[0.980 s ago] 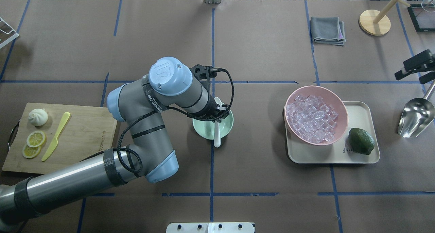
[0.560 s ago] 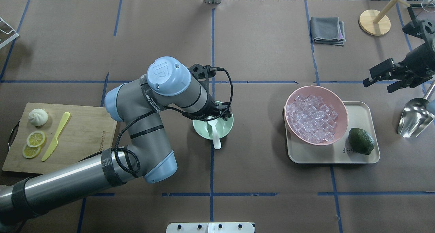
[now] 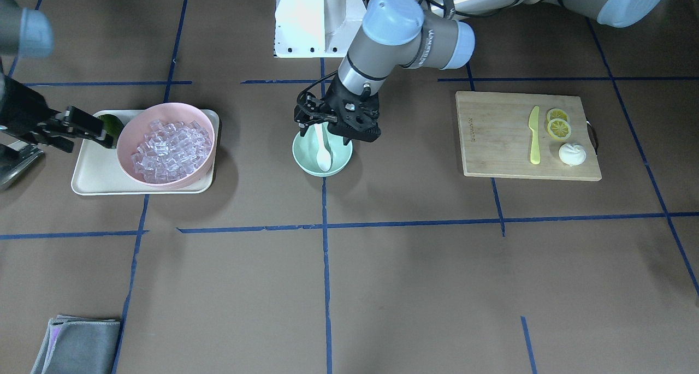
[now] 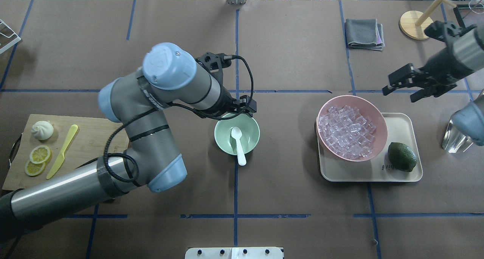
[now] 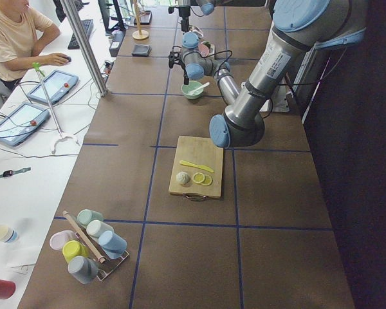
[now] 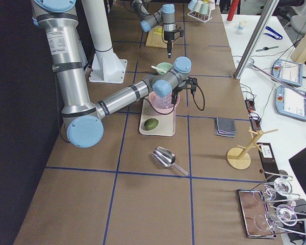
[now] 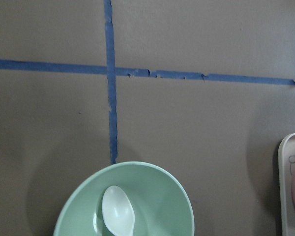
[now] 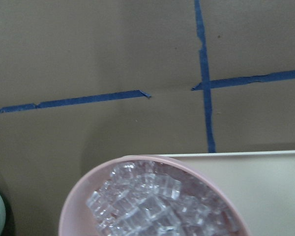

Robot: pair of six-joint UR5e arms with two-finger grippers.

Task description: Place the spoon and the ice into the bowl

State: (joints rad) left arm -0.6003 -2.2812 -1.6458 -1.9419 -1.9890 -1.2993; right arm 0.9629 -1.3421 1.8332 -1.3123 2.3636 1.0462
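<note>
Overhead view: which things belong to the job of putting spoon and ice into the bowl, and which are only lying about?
Job: spoon, already lying in the mint-green bowl; ice, in the pink bowl.
Lying about: tray, avocado, cutting board, yellow-green knife, lemon slices, bun, grey cloth, metal scoop, wooden stand.

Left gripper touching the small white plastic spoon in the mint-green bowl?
Apart. Overhead view shows the left gripper over the far rim of the round mint-green bowl, with bare bowl between it and the small white plastic spoon.
</note>
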